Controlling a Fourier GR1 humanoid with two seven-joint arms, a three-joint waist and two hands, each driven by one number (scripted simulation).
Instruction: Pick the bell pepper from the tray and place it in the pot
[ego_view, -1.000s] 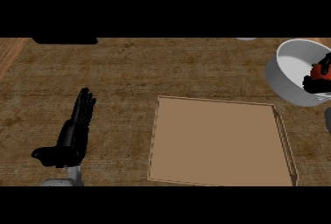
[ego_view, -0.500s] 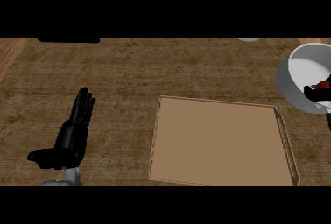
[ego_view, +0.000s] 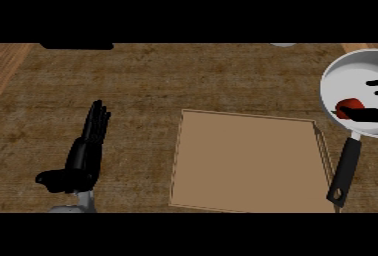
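The red bell pepper (ego_view: 348, 104) lies inside the white pot (ego_view: 332, 75) at the right edge of the head view. Only a black part of my right hand (ego_view: 366, 115) shows there, lying across the pepper's lower side at the frame's edge. The flat tan tray (ego_view: 247, 160) sits in the middle of the counter with nothing on it. My left hand (ego_view: 83, 155) rests open on the counter to the left of the tray, fingers pointing away from me.
The pot's black handle (ego_view: 345, 170) runs down along the tray's right side. A dark object (ego_view: 77, 46) sits at the counter's far left edge, and a small pale thing (ego_view: 283, 44) at the far right.
The pot has shifted right. My right hand and the pepper sit lower in the pot, and the pot's handle has come into view. The left hand has not moved.
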